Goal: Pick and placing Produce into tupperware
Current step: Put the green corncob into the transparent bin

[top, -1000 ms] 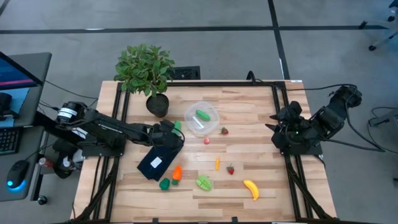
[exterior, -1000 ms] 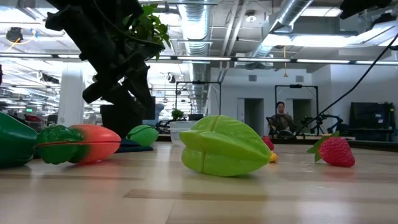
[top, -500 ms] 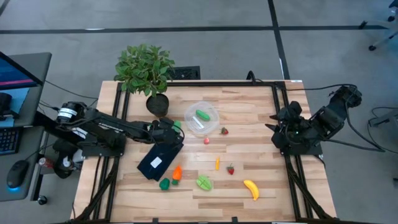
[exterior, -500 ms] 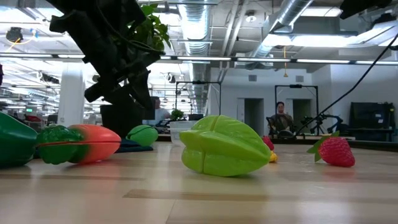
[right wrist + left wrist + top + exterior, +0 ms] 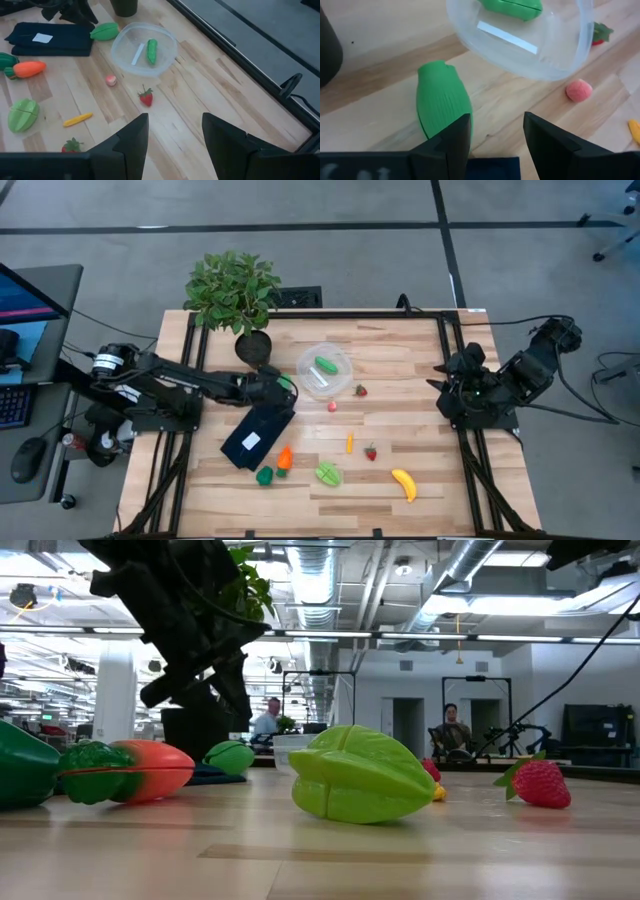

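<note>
So the left gripper (image 5: 492, 137), fingers apart and empty, hangs right at the green ridged piece (image 5: 441, 102), whose long axis runs roughly front to back, with the tupperware (image 5: 324, 370) just right of it. Right gripper (image 5: 170, 137) waits open, far off.

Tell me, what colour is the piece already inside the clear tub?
Green, seen best from the right wrist.

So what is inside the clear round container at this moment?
Inside the tupperware lies one green oblong piece, and a white strip shows at its base. Its walls are see-through, so nothing else seems hidden; the other produce stays on the table.
</note>
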Controlling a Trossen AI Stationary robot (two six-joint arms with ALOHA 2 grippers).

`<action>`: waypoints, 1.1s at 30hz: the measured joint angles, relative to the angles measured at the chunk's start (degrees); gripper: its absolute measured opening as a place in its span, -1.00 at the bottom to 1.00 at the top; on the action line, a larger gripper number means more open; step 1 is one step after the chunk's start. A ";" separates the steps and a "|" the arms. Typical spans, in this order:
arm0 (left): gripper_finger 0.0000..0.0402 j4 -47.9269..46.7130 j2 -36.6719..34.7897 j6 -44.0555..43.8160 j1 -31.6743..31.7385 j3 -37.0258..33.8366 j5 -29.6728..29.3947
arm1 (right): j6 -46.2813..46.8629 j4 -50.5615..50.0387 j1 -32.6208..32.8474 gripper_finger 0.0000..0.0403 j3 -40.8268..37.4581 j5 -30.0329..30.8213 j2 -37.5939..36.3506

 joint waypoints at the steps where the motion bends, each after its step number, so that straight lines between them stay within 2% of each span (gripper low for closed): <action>1: -0.11 -0.06 0.00 -0.14 0.20 0.00 0.30 | -0.02 0.00 0.00 -0.12 0.00 0.00 0.00; 6: 0.03 -0.34 0.00 0.03 1.02 0.00 2.44 | -0.02 -0.02 0.00 -0.12 0.02 0.00 0.00; 15: 0.27 -2.05 0.00 0.01 2.15 -0.02 2.43 | -0.06 -0.02 0.00 -0.12 0.02 0.00 0.00; 21: 0.33 -3.87 0.00 0.01 2.72 -0.02 0.96 | -0.06 -0.01 0.00 -0.12 0.02 0.00 0.00; 27: 0.36 -4.95 0.02 0.03 2.84 -0.07 -2.98 | -0.04 -0.02 0.00 -0.12 0.02 0.00 0.00; 33: 0.37 -4.04 0.52 0.03 2.84 -0.10 -3.11 | -0.06 -0.01 0.00 -0.12 0.02 0.00 0.02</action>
